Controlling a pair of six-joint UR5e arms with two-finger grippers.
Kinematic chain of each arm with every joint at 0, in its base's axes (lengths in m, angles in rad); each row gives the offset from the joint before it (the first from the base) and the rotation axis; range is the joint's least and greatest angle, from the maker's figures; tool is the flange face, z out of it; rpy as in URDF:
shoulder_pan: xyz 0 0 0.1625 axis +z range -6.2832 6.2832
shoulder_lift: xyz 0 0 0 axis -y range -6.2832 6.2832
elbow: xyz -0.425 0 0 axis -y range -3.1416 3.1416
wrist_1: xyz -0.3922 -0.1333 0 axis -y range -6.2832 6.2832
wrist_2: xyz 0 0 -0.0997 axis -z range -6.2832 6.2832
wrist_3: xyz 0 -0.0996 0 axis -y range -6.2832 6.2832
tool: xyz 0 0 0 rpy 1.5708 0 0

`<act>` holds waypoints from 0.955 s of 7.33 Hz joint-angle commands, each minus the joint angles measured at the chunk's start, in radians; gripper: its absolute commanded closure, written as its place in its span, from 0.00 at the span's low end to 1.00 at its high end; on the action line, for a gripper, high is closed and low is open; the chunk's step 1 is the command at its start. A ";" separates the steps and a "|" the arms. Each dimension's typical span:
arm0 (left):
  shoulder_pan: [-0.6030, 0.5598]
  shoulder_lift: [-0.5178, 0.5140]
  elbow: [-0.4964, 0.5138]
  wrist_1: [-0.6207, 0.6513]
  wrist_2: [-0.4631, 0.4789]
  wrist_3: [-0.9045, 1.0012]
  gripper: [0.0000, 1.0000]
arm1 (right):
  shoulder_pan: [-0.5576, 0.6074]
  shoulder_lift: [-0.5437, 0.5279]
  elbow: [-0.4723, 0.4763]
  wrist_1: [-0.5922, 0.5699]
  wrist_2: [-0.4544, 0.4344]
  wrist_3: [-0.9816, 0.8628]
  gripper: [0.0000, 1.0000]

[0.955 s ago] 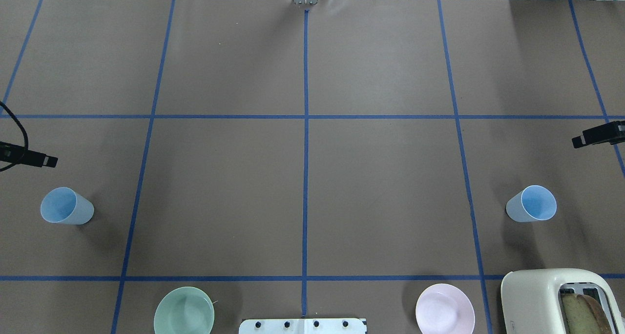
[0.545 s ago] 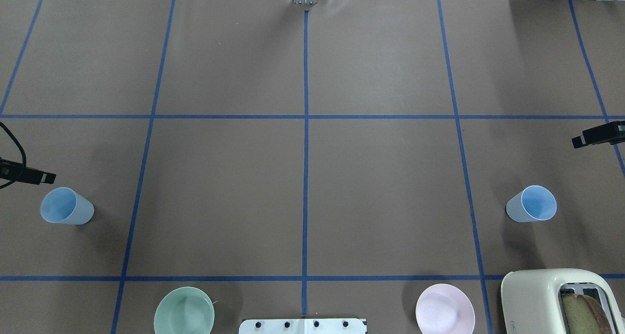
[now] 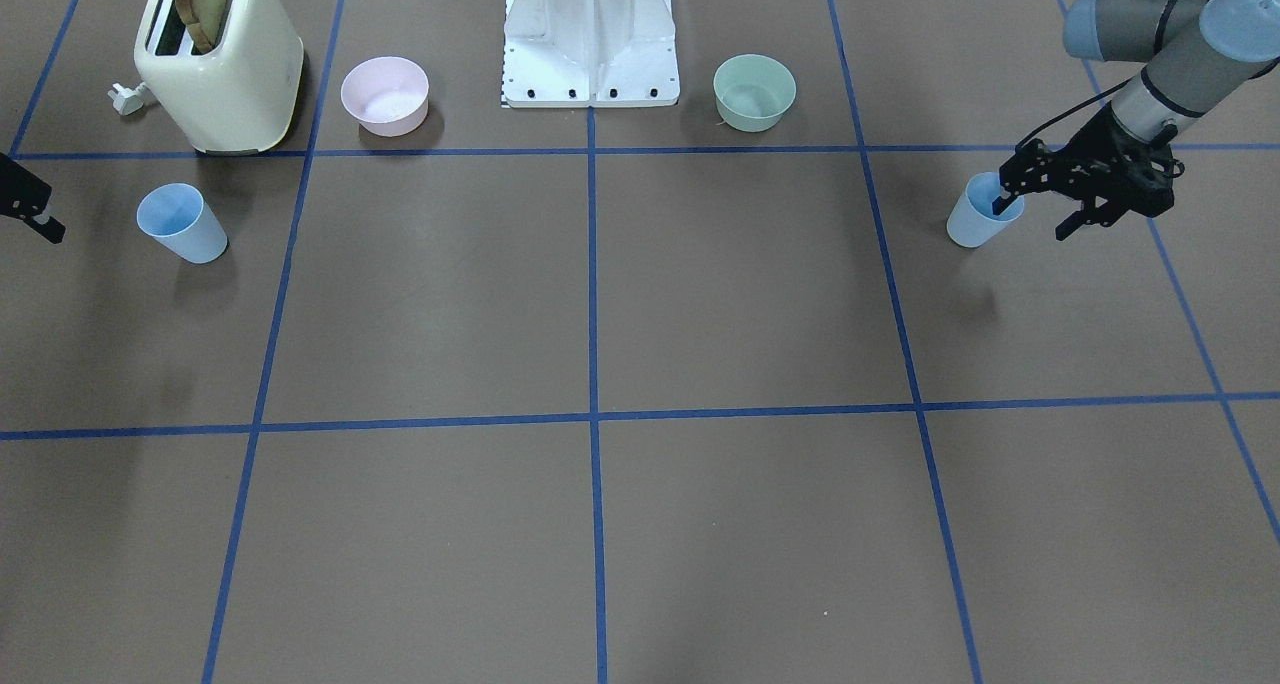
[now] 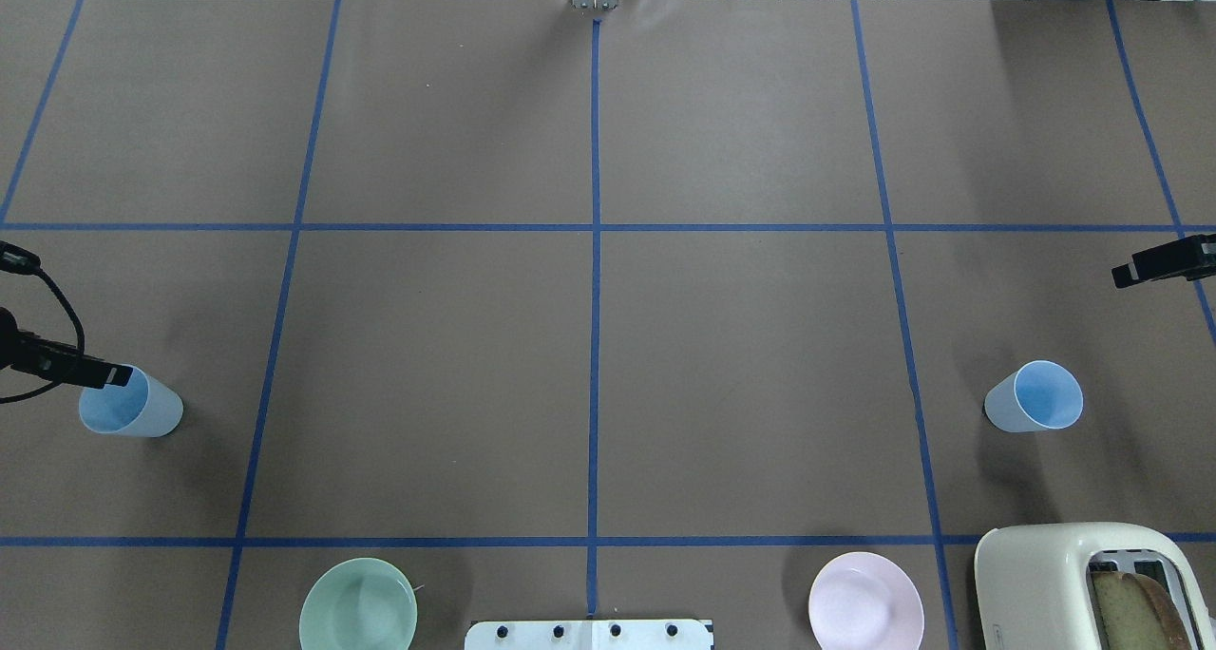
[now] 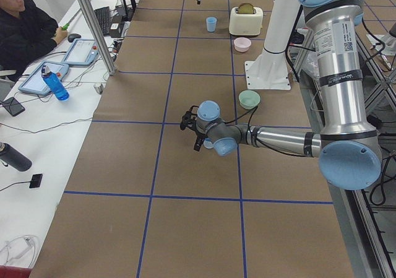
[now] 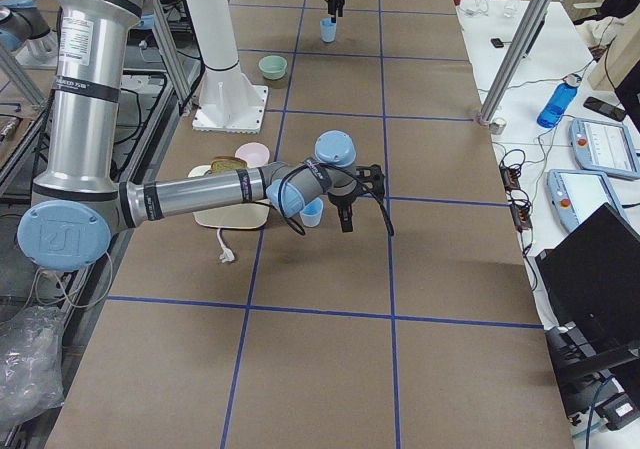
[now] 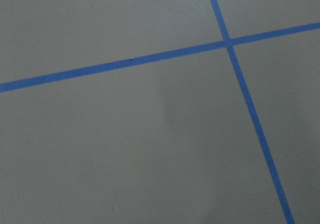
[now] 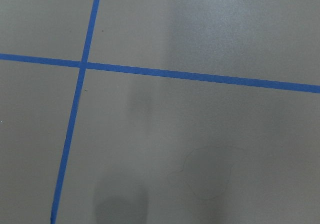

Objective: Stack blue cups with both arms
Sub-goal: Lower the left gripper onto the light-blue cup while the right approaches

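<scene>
STATUS: early stage. No cup lifted, no stack formed.

1. L gripper: jaws spread, nothing clamped. One finger sits at the mouth of the L cup. The other finger is outside the cup wall, on the side away from table centre, so the rim lies between the fingers. How deep the finger is in the cup: can't confirm. The L cup is upright on the table, right at this gripper's inner finger.

2. R gripper: only partly in frame in the overhead and front views. Open or closed: open. No item seen in it. The R cup is upright and near the gripper but apart from it, offset from its tip toward the robot base and toward table centre.

3. Done (judged): L pre-grasp alignment on the cup rim.

4. Left to do (judged):
 a. Close L on the cup wall and lift.
 b. Bring R to its cup and grip it.
 c. Bring the cups together. They now stand well apart, one by each gripper.
 d. Nest one cup in the other and release.
</scene>
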 commanded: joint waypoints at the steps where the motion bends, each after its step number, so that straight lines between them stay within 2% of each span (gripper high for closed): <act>1: 0.010 0.007 0.000 0.000 0.003 0.002 0.09 | 0.000 0.002 -0.002 -0.002 0.000 0.000 0.01; 3: 0.020 0.015 0.000 0.000 0.022 0.002 0.14 | 0.000 0.005 -0.003 -0.002 0.000 0.000 0.01; 4: 0.022 0.015 0.002 0.000 0.022 0.002 0.29 | 0.000 0.006 -0.003 -0.002 0.000 0.000 0.01; 6: 0.028 0.015 0.002 0.002 0.023 0.000 0.87 | 0.000 0.006 -0.003 -0.002 0.002 0.001 0.01; 7: 0.033 0.013 0.002 0.002 0.023 -0.001 1.00 | 0.000 0.008 -0.003 -0.005 0.003 0.000 0.01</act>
